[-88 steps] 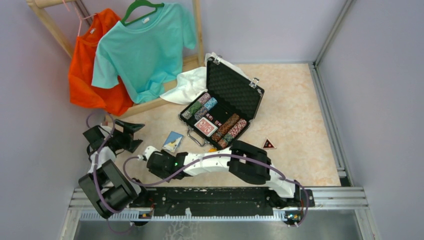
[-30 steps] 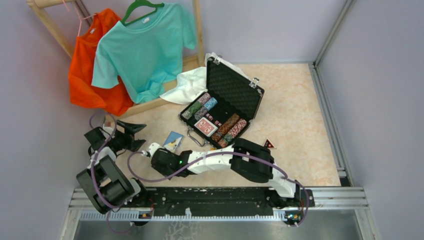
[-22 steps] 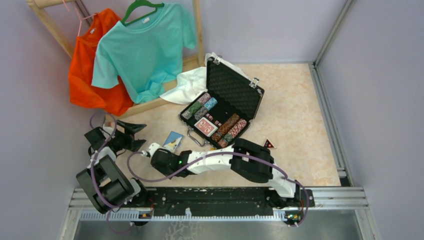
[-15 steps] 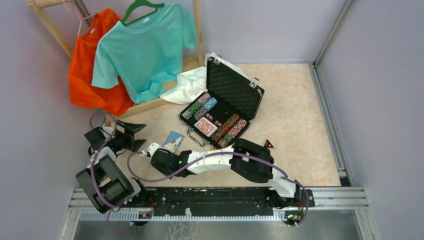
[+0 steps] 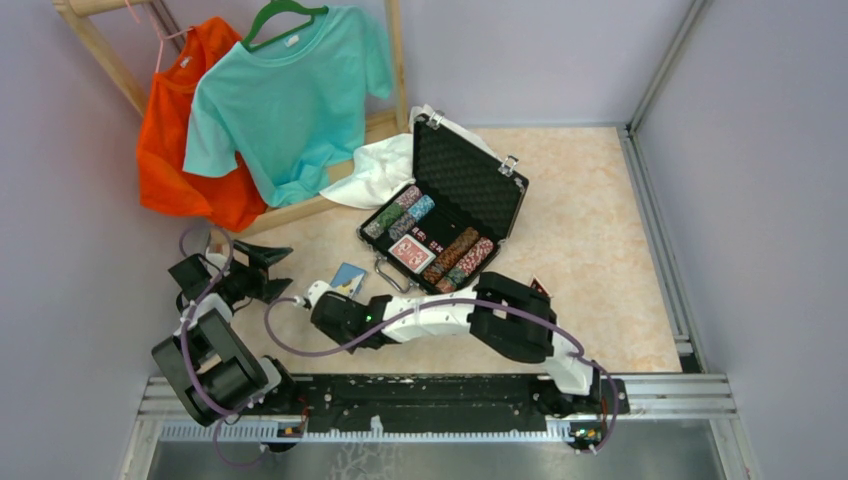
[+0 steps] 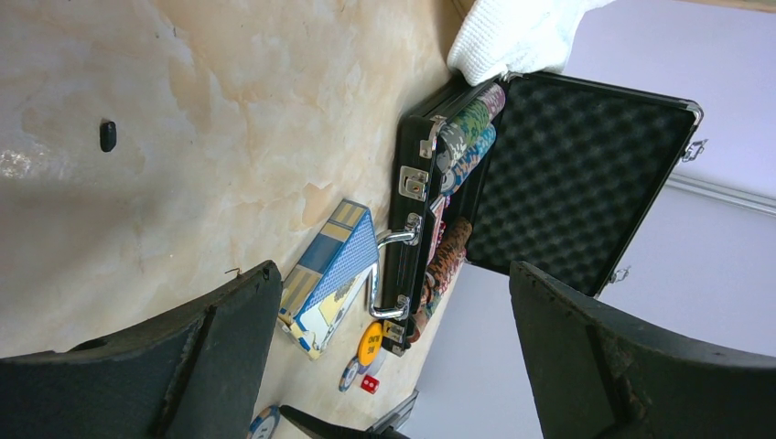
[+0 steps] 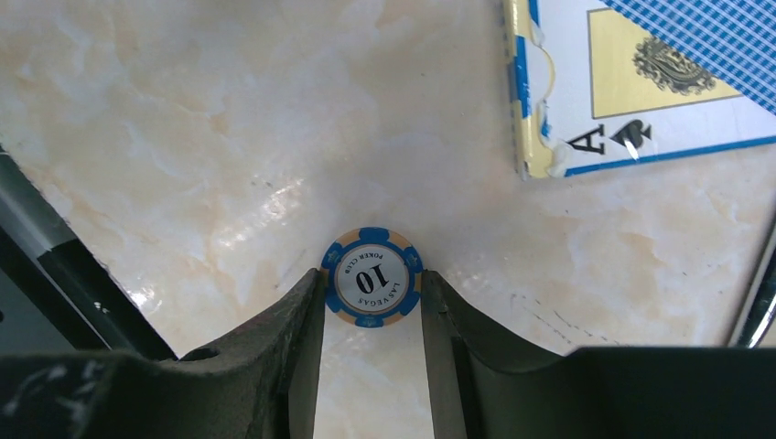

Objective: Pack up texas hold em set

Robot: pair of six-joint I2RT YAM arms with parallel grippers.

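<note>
- One round blue-and-orange poker chip (image 7: 375,274), flat by near edge of bench (image 7: 183,110), pinched by right gripper (image 7: 372,280); left gripper (image 6: 393,271) released.
- Risk: thin rim slips out on lifting.

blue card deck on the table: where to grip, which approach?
Blue card deck lies flat on the table, printed face up. Pinch across its two long edges, coming straight down: the broad face gives no hold, and the narrow width is likely the easier span.
</note>
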